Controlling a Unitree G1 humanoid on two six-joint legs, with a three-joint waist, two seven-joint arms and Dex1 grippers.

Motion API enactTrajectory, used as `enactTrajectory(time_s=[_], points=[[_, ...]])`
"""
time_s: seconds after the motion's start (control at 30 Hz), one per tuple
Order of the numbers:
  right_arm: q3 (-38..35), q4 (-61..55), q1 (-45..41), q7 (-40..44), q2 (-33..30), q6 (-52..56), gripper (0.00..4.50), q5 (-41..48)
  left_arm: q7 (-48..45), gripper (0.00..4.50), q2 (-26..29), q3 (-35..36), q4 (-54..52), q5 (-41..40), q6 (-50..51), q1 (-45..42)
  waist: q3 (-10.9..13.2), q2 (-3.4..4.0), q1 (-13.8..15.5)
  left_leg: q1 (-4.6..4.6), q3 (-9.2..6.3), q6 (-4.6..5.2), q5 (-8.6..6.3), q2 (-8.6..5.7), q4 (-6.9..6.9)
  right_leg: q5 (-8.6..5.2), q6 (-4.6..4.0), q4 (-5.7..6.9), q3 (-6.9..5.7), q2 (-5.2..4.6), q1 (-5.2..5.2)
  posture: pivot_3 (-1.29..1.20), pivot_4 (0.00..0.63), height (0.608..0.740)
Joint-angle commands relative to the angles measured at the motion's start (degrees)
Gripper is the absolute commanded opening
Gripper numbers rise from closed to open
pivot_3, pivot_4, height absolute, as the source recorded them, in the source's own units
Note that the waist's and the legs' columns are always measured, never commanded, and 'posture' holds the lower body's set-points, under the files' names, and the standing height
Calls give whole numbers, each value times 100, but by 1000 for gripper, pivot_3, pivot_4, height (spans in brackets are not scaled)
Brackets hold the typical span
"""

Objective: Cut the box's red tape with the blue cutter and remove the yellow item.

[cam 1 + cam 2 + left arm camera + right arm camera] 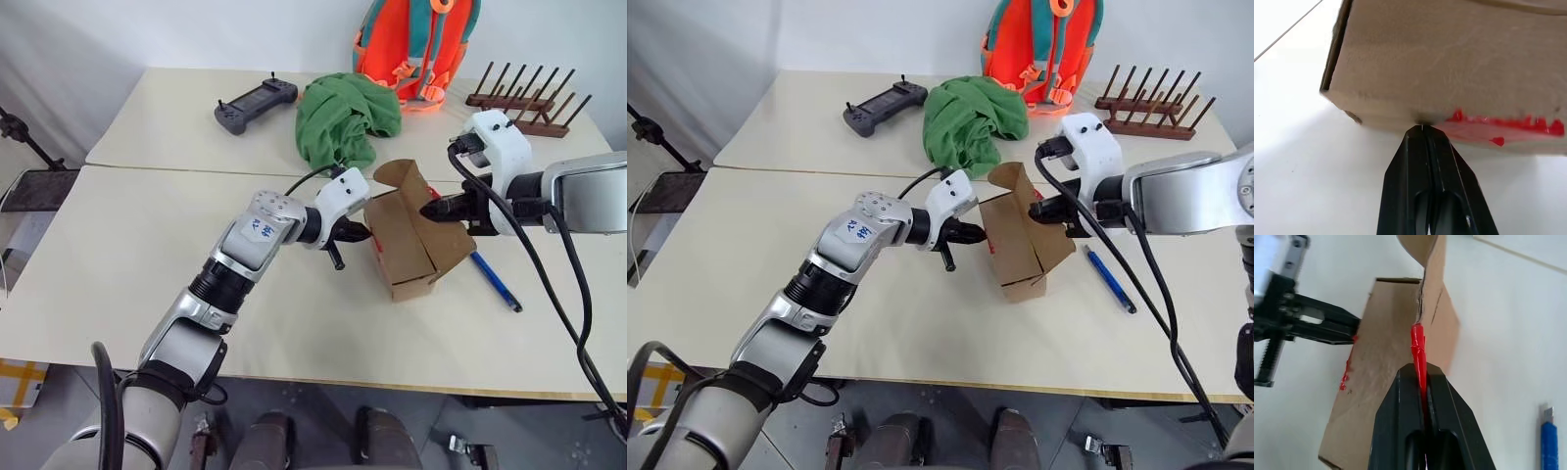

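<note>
Risk notes, box-opening step.

The box (416,245) is sitting tilted on the desk (147,255), one flap standing up at its far end. The left tool (355,233) is pressed together, its tips butting against the box's side wall just beside a torn fringe of the red tape (1508,125); it is bracing, not pinching cardboard. The right tool (1421,382) is pinching the edge of the standing flap, fingers closed on it with red tape stuck along it.

The blue cutter (495,281) is lying on the desk just beside the box on the robot's right, not held by either tool. The yellow item cannot be seen; presumably it is inside the box.

What could go wrong from here:
- The flap edge is thin. If the right tool is pulling hard, the edge could tear or slip out, leaving the flap partly stuck.
- The left tool is only pushing on a flat wall. A pull on the flap could lift or rotate the light box off those tips, and the box could slide or tip.
- A tipping box could drop onto the blue cutter or knock it toward the desk edge.
- If the box rolls open side down, the yellow item could spill out unseen.
- The green cloth (343,117) is lying well apart; low snag risk.
</note>
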Motion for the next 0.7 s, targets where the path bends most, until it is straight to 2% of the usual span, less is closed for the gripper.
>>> enactTrajectory(time_s=[0.03, 0.13, 0.3, 0.4, 0.7], points=[[11, -395, 190, -191, -54, -370, 36, 162, -91, 0, -59, 132, -113, -57, -196, -115, 1, -1, 9, 0, 0, 1, -1, 0, 1, 0, 0, 0, 0, 0, 0, 0, 150, 740], [-18, -617, 714, -524, 29, -696, 36, 162, -451, 0, 144, 304, -284, -303, -31, -239, 1, -2, 19, -4, 0, 3, -1, 0, 3, 1, 1, 0, -6, -1, 1, 0, 150, 740], [-155, -718, 1089, -968, 302, -1017, 36, 162, -1035, 0, 343, 742, -532, -942, 479, -530, 1, -3, -2, -3, 0, 4, -3, 5, -1, 1, 2, 2, -18, 1, 1, 0, 150, 740], [-213, -710, 1182, -1216, 436, -1076, 36, 162, -1077, 0, 285, 888, -537, -1142, 610, -676, 1, -4, -5, -1, -2, 4, -3, 17, 1, 1, 2, 1, -19, 1, 6, 0, 150, 740], [-413, -666, 1068, -1717, 912, -1166, 36, 162, -798, 0, -172, -171, 169, -199, -505, -557, -1, -7, -39, 21, 11, 10, 2, 18, 8, 8, -10, -5, -5, 6, 24, 0, 150, 740]])
